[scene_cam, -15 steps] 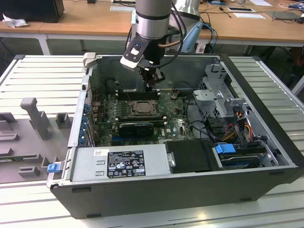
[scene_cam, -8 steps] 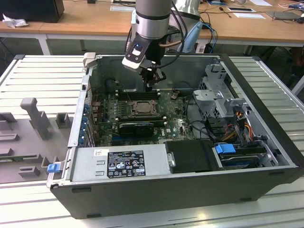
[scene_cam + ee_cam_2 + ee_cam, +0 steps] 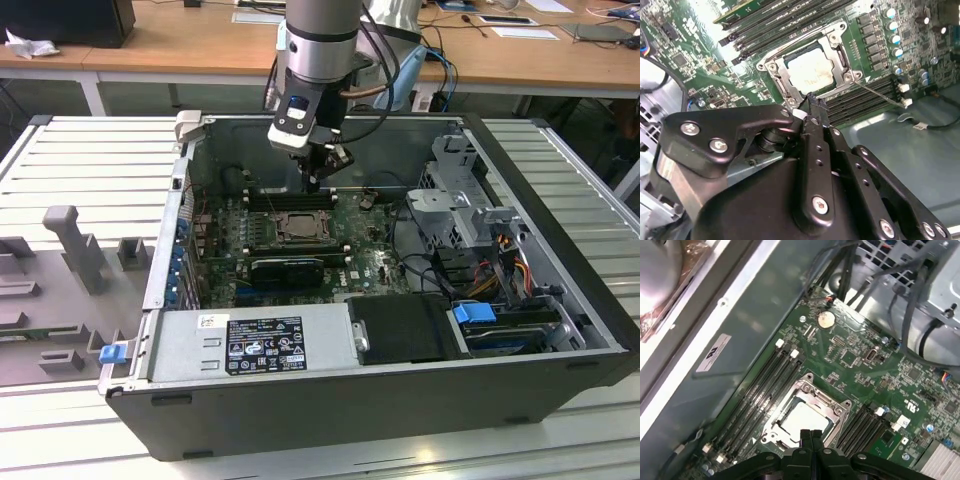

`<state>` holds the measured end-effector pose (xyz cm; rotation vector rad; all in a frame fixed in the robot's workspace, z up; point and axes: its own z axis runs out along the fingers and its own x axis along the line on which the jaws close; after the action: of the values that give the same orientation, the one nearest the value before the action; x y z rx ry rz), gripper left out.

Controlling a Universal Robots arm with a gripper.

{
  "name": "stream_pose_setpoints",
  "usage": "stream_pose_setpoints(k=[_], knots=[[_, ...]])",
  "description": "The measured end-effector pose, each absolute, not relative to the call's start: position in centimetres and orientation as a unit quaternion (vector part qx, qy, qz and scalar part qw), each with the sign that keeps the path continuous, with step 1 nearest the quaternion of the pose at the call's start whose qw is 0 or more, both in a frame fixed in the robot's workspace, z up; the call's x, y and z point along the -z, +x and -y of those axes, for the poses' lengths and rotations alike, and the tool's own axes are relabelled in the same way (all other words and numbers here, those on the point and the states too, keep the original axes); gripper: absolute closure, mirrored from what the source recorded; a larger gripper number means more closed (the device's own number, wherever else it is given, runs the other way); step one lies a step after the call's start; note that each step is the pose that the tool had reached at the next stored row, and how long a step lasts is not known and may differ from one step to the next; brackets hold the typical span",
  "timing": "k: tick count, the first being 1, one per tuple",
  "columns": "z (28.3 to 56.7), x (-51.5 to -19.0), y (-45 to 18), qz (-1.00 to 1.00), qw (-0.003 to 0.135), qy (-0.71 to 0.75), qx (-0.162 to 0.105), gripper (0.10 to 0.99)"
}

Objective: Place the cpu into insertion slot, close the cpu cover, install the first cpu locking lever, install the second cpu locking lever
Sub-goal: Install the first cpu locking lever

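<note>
Currently we log one pincer, carried on the arm and hanging inside the open computer case, tips pointed down at the green motherboard. In both wrist views its two black fingers lie pressed flat together with nothing between them. We enter the pincer as closed and empty.

Item: the cpu, a pale silver square, directly ahead of the fingertips and seated flat in the insertion slot. In the first wrist view the cpu lies just beyond the closed tips.

Item: the cpu cover, a dark-silver frame, lowered over the cpu, whose top shows through its window. The fingertips stand at the frame's nearest edge. Whether they touch it, we cannot tell.

Item: one thin wire lever, running away from a socket corner to one side of the pincer. Whether it is latched, we cannot tell.

Item: long black memory slots, in banks flanking the socket on either side of the fingertips.

Item: coin battery, on the board well ahead of the pincer, past the socket.

Item: long black card, on the board across the socket from the pincer.

Item: power supply, labelled grey box, well apart from the pincer, past the card.
</note>
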<state>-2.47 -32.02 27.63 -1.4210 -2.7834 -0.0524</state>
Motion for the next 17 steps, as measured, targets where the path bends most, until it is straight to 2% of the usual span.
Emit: stream_pose_setpoints(k=[17], knots=[[32.03, -27.63, -2.48, 0.957, 0.011, -0.29, 0.015, 0.98]])
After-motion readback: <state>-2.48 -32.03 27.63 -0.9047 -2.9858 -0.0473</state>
